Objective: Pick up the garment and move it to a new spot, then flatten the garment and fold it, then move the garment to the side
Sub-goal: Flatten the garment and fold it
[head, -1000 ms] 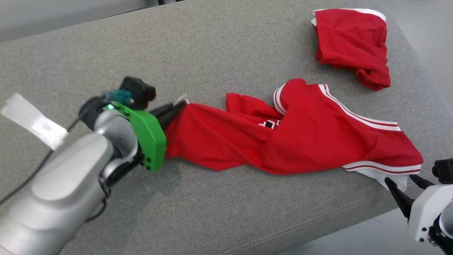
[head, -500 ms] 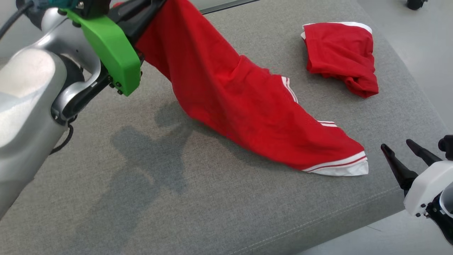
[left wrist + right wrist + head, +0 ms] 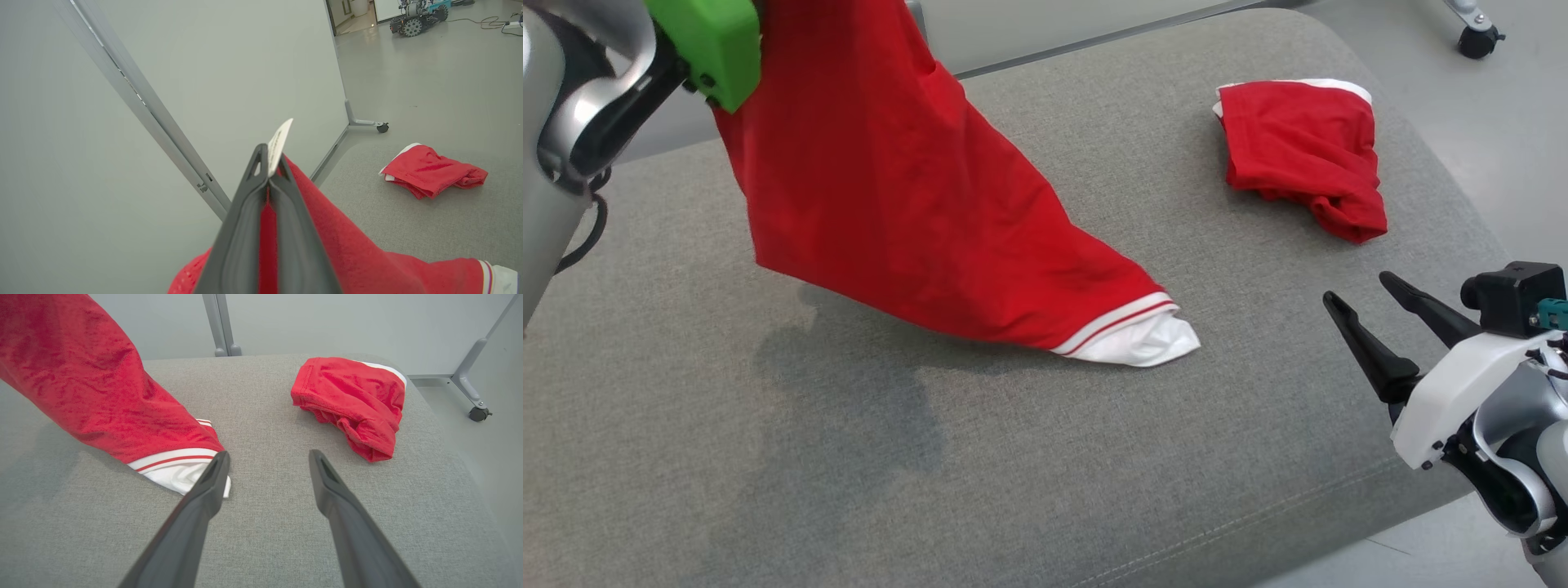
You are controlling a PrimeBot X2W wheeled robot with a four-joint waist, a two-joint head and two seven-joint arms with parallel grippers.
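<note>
The left gripper (image 3: 268, 165), low on the grey cushion (image 3: 1013, 474) a second ago, has risen high with the red jersey (image 3: 890, 204) clamped between its fingers. The jersey, which then lay stretched across the cushion, now hangs as a sloping sheet. Only its white-trimmed hem corner (image 3: 1143, 343) touches the fabric, drawn in from the cushion's near edge. The right gripper (image 3: 1356, 287), fingers spread, has moved up from that edge to over the cushion.
</note>
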